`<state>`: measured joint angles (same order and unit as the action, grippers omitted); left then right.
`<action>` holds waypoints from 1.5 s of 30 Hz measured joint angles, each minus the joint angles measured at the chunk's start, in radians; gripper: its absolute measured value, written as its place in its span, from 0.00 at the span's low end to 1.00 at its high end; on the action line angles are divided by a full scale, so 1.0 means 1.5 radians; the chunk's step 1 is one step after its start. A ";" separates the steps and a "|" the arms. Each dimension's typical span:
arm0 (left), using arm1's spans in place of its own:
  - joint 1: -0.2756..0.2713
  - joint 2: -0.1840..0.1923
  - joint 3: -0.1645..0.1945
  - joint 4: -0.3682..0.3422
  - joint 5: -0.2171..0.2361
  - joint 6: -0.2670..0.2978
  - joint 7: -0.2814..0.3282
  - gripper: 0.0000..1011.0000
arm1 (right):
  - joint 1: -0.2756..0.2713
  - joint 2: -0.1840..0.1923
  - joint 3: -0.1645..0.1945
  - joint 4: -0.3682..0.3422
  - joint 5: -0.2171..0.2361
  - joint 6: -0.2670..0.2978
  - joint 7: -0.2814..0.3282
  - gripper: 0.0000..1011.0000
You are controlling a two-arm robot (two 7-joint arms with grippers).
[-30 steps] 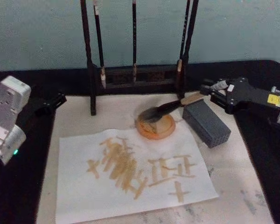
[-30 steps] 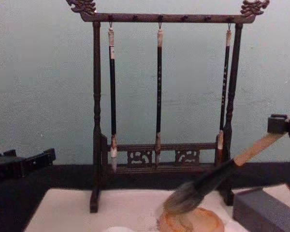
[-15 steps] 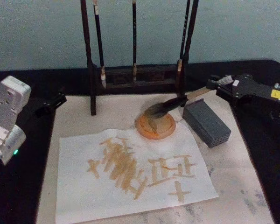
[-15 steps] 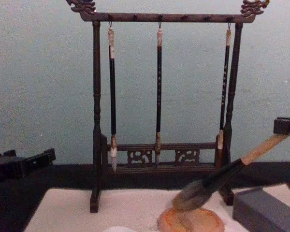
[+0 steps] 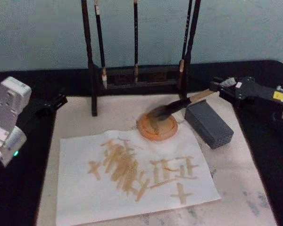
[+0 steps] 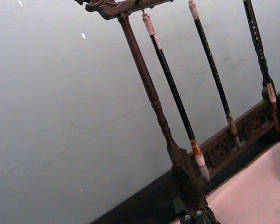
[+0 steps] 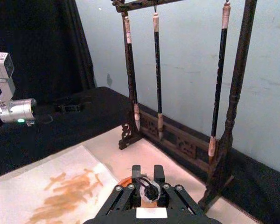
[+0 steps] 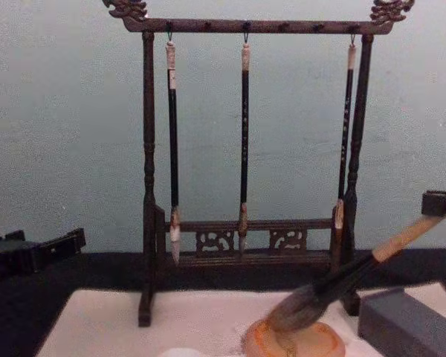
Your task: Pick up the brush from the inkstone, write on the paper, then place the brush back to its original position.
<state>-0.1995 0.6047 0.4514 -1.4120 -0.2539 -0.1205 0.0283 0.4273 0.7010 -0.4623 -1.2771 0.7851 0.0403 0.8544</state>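
1. Right gripper [image 5: 218, 87] is at the table's far right, clamped on the tan handle end of the brush [image 5: 179, 104]. The right wrist view shows both fingers [image 7: 136, 175] pressed on the handle butt.
2. In the head view the brush's long axis runs from 2 o'clock (handle, at the gripper) to 8 o'clock (bristles). It is tilted, handle high and head low.
3. The bristle head lies at 8 o'clock from the gripper and touches the inkstone [image 5: 148, 136].
4. Grey block [image 5: 210, 125] sits at 3 o'clock of the inkstone, just beside it. In the chest view the handle passes above it, apart.
5. Paper [image 5: 85, 188] lies at 7 o'clock of the inkstone and carries tan strokes. The writing looks done.
6. Judgement: this is the put-back step. The next move calls for lowering the handle along the same 2–8 line, then letting go. The head could slide off the rim.
7. Left gripper [image 5: 54, 101] is parked at 9 o'clock, well apart. The right arm is nearer.
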 joint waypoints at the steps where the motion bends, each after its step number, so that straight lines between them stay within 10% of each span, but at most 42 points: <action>1: 0.000 0.000 0.000 0.000 0.000 0.000 0.000 0.99 | -0.002 0.000 0.000 -0.001 0.001 0.000 0.000 0.17; 45: 0.000 0.000 0.000 0.000 0.000 0.000 0.000 0.99 | -0.032 0.002 -0.008 -0.005 0.014 -0.010 0.002 0.17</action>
<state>-0.1995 0.6047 0.4514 -1.4120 -0.2539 -0.1205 0.0283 0.3796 0.7044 -0.4742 -1.2851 0.8057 0.0258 0.8578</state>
